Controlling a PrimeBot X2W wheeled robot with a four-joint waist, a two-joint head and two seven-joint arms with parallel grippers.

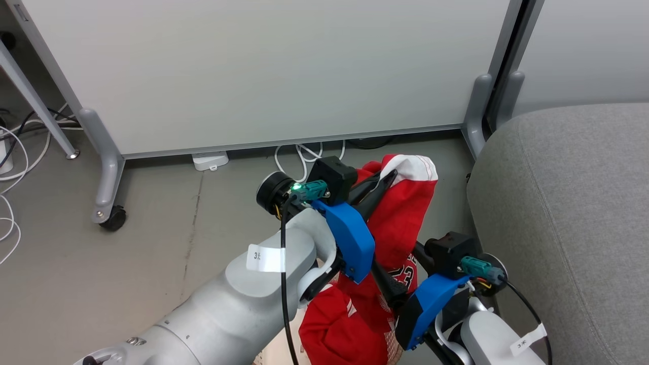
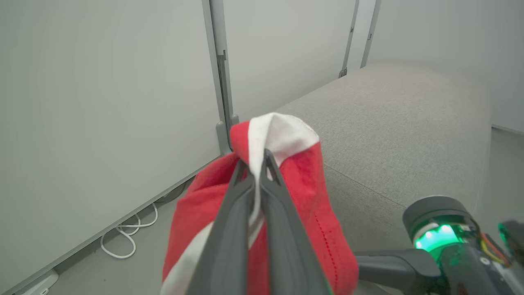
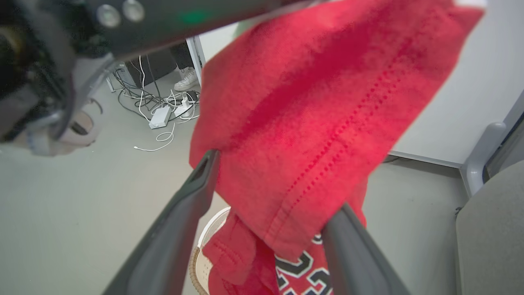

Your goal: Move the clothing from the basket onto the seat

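1. The clothing [image 1: 400,223] is red fabric with a white trim band at its top. It hangs in the air as a long vertical fold. A black-and-white number 23 print [image 1: 405,271] shows on the lower part.

2. The left end effector [image 1: 388,177] is closed. In the left wrist view, both dark fingers [image 2: 229,229] press together on the white band and the red cloth falls on either side of them. This grip carries the top of the clothing.

3. The right end effector [image 3: 277,182] has its jaws spread wide. In the right wrist view, a stitched hem of the red cloth hangs between the two fingers and leaves both fingertips in view. The jaws do not clamp the cloth.

4. The basket [image 3: 192,262] lies below the clothing. Part of its brown woven rim and white inner wall shows, with the lowest red folds hanging over it. It cannot be told whether those folds rest inside.

5. The seat [image 1: 568,228] is light grey and stands just to the right of the hanging clothing, apart from it.

6. The floor [image 1: 152,228] is grey. A white partition panel [image 1: 279,76] stands behind the clothing, on a leg with a caster [image 1: 114,218]. White cables [image 1: 299,154] lie under its lower edge.
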